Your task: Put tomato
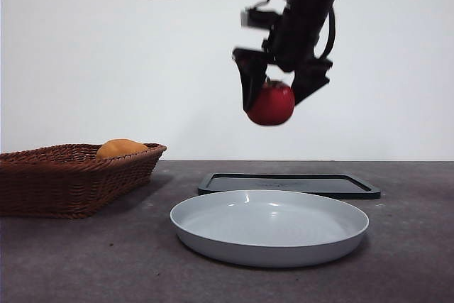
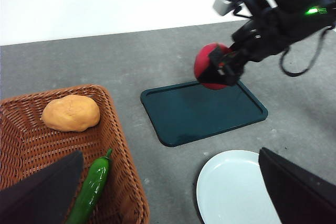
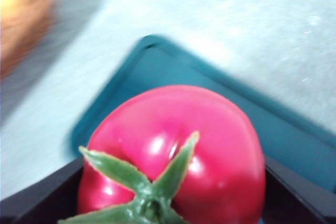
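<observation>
1. The pale grey plate (image 1: pixel 269 226) lies nearest on the table and serves as the landmark; nothing rests in it, so it may be a place for the fruit.
2. Just behind the plate sits a dark green tray (image 1: pixel 289 184), also bare, the other likely place.
3. To the side of the plate stands a wicker basket (image 1: pixel 71 179) holding a bread roll (image 1: pixel 120 148) and a green pepper (image 2: pixel 92 188).
4. High above the plate's far edge and the tray, the right gripper (image 1: pixel 278 101) carries the tomato (image 1: pixel 270 103), jaws closed against its sides, calyx toward the wrist, so it hangs clear of everything for the move across.
5. The left gripper (image 2: pixel 173 203) waits over the basket's edge beside the plate, jaws spread wide and holding nothing.
</observation>
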Motion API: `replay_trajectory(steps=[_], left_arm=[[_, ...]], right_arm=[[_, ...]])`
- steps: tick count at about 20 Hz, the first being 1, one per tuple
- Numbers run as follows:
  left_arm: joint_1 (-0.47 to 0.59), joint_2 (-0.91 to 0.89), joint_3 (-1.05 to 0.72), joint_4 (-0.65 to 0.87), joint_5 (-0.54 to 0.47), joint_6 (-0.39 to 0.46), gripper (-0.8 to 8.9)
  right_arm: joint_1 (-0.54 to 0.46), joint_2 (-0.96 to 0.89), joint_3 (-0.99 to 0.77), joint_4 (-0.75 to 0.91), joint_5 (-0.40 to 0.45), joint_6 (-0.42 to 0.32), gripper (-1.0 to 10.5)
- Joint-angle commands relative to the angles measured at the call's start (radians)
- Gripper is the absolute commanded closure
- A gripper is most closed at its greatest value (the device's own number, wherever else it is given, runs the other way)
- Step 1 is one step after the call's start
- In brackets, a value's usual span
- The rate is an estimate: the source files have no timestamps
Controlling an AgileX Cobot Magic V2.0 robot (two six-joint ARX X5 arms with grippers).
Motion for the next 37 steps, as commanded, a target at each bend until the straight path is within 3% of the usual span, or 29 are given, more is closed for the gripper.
replay_trajectory(steps=[1,13,15,18,19,25,29,33,37], left_arm=[[-0.005,0.005,0.013,0.011,0.001,0.000,1.59],[-0.005,0.005,0.013,0.011,0.001,0.000,1.59],[-0.005,0.005,0.013,0.011,0.001,0.000,1.59],[-0.005,0.005,0.013,0.011,0.001,0.000,1.59],[-0.005,0.005,0.013,0.011,0.001,0.000,1.59],[-0.005,0.005,0.013,0.011,0.001,0.000,1.58],[-0.005,0.005,0.013,0.011,0.001,0.000,1.59],[-0.005,0.005,0.013,0.011,0.001,0.000,1.59],[-0.005,0.005,0.013,0.011,0.001,0.000,1.59]], right_arm=[[-0.013,0.104,0.068,0.000,-0.003,-0.012,5.8],[-0.053,0.245,0.078,0.039,-0.004,-0.011,5.7],[-0.053,0.245,0.078,0.039,-0.004,-0.010,5.0],[-0.053,0.245,0.078,0.046,-0.002,-0.010,3.0],[-0.053,0.244,0.084,0.051,-0.002,-0.007,2.9],[-0.058,0.204,0.417,-0.333,0.032,-0.002,3.0],[-0.084,0.113,0.448,-0.616,0.117,0.038,3.0],[-0.126,0.055,0.447,-0.751,0.159,0.038,3.0],[-0.144,-0.109,0.411,-0.754,0.164,0.038,3.0]])
